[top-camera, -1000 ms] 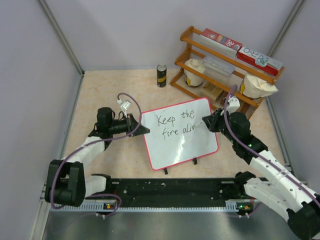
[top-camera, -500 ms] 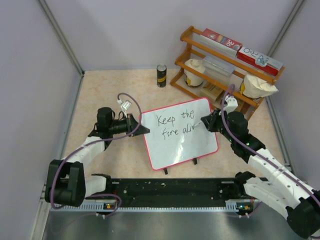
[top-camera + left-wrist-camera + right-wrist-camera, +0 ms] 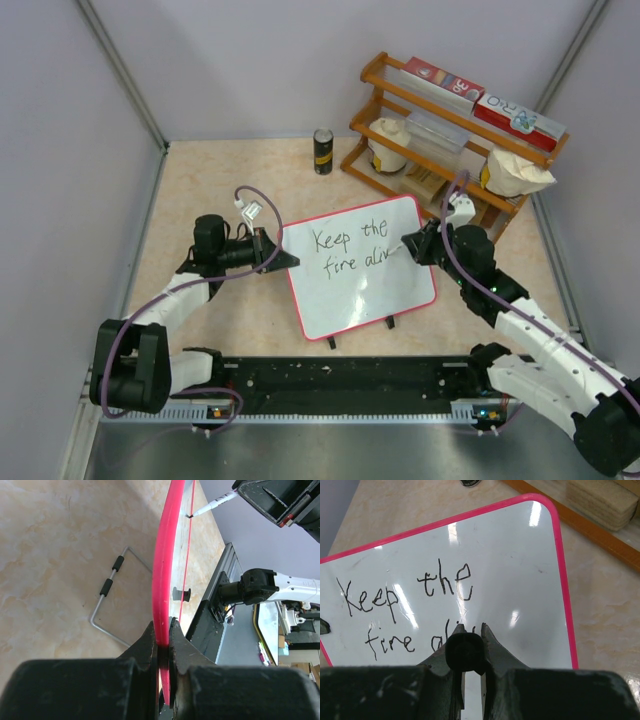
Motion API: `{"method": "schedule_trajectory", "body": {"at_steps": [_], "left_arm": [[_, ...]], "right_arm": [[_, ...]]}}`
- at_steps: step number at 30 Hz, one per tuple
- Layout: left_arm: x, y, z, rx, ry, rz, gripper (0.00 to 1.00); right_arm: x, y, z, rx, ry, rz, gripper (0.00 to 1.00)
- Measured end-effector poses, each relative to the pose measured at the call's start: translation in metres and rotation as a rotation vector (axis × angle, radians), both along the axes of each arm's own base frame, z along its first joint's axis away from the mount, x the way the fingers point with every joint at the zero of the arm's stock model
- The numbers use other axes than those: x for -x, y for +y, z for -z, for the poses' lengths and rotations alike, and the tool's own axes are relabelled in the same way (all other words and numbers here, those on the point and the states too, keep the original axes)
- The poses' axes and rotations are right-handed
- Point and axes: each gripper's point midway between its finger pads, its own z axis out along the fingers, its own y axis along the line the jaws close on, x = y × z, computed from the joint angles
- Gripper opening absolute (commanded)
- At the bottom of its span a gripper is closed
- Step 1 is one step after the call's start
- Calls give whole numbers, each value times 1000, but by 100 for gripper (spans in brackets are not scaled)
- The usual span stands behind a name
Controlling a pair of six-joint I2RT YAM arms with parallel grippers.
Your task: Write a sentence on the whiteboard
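The whiteboard (image 3: 365,295), white with a pink rim, stands tilted at the middle of the table. The sentence (image 3: 350,250) on it reads "Keep the" over "fire aliv". My left gripper (image 3: 290,258) is shut on the board's left rim (image 3: 165,570), which its jaws (image 3: 163,635) pinch edge-on. My right gripper (image 3: 410,245) is shut on a marker (image 3: 215,502) whose tip touches the board at the end of the second line. In the right wrist view the marker's black back end (image 3: 465,652) sits between the jaws (image 3: 470,627) above the lettering (image 3: 405,600).
A wooden rack (image 3: 450,135) with red-and-white boxes, a clear tub and white bags stands at the back right. A dark can (image 3: 323,150) is at the back centre. A wire stand (image 3: 112,600) lies behind the board. Grey walls close in both sides.
The right gripper has kept the marker tip at the end of the second line. The left arm and the board have stayed still.
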Motion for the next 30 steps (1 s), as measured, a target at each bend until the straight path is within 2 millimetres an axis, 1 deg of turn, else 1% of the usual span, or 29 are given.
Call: {"method": "schedule_trajectory", "body": {"at_steps": [8,17,30], "left_arm": [[0,0,0,0,2,-1,0],[0,0,0,0,3,-1,0],[0,0,0,0,2,-1,0]], "right_arm": [[-1,-2,1,0,-2,13,0],[-4,-10,1,17,-7,57,0],[-5,-12,0,20,-10,67,0]]}}
